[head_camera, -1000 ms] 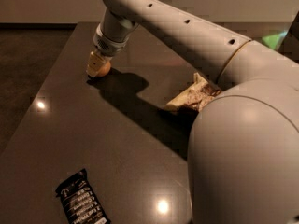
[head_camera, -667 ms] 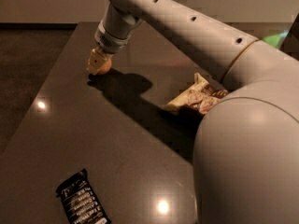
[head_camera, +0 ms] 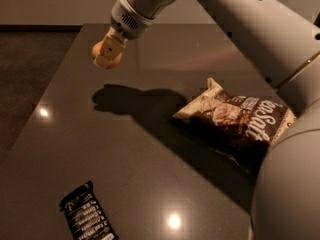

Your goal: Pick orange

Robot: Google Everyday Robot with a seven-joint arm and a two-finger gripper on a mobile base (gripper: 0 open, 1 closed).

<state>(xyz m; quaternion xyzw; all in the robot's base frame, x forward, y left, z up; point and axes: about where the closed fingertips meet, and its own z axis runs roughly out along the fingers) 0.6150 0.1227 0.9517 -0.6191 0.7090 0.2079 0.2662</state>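
The orange (head_camera: 98,52) is a small round orange fruit held between the fingers of my gripper (head_camera: 107,53) at the upper left of the camera view. The gripper is shut on it and holds it clear above the dark table (head_camera: 125,154); its shadow lies on the table below, apart from the fruit. The pale fingers (head_camera: 110,48) cover most of the orange's right side. My arm reaches in from the upper right.
A brown snack bag (head_camera: 240,121) lies on the table at the right, under my arm. A black snack bar wrapper (head_camera: 87,219) lies near the front left edge. The table's left edge drops to dark floor (head_camera: 30,69).
The gripper has risen off the table with the orange in it; the fruit no longer rests on the surface and its shadow has separated from it.
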